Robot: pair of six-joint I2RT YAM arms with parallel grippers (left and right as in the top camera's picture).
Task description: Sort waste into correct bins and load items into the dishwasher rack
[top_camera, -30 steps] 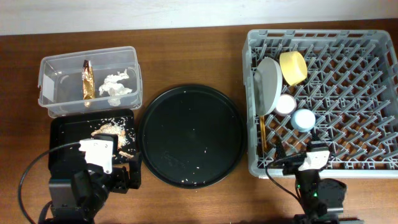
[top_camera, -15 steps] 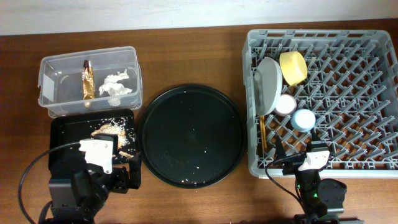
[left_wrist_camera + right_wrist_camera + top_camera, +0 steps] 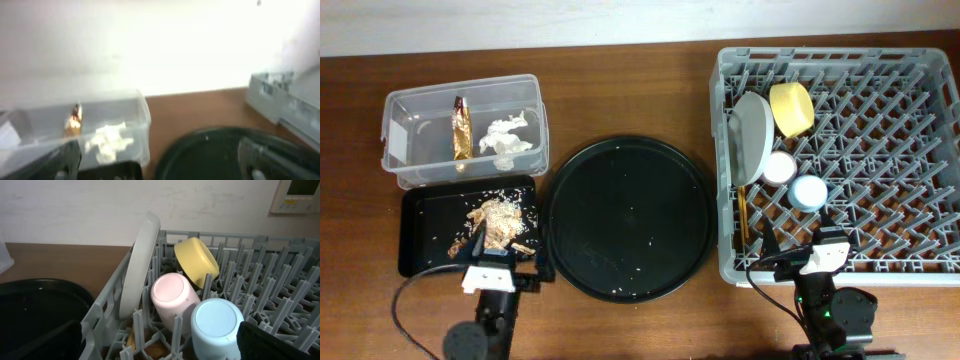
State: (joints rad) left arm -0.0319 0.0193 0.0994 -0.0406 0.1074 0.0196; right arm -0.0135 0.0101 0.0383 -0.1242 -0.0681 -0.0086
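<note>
The clear tub (image 3: 410, 150) holds the gold-brown wrapper (image 3: 461, 128) and the white tissue (image 3: 507, 135). The black rectangular tray (image 3: 425, 235) holds brown food scraps (image 3: 498, 218). The grey rack (image 3: 880, 150) holds the upright plate (image 3: 753, 135), yellow bowl (image 3: 791, 108), pink cup (image 3: 779, 167), blue cup (image 3: 809, 190) and chopsticks (image 3: 743, 213). My left gripper (image 3: 512, 256) is open and empty at the black tray's front edge. My right gripper (image 3: 798, 248) is open and empty at the rack's front wall. The right wrist view shows the plate (image 3: 142, 265), bowl (image 3: 197, 260) and cups (image 3: 172, 295).
A large round black tray (image 3: 627, 218) with a few crumbs lies between the bins and the rack. The blurred left wrist view shows the tub (image 3: 100, 117), the tissue (image 3: 110, 142) and the round tray (image 3: 210, 150). The table's front edge is close behind both arms.
My left arm has pulled back toward the front edge, uncovering the black tray and the scraps. The right arm has not moved.
</note>
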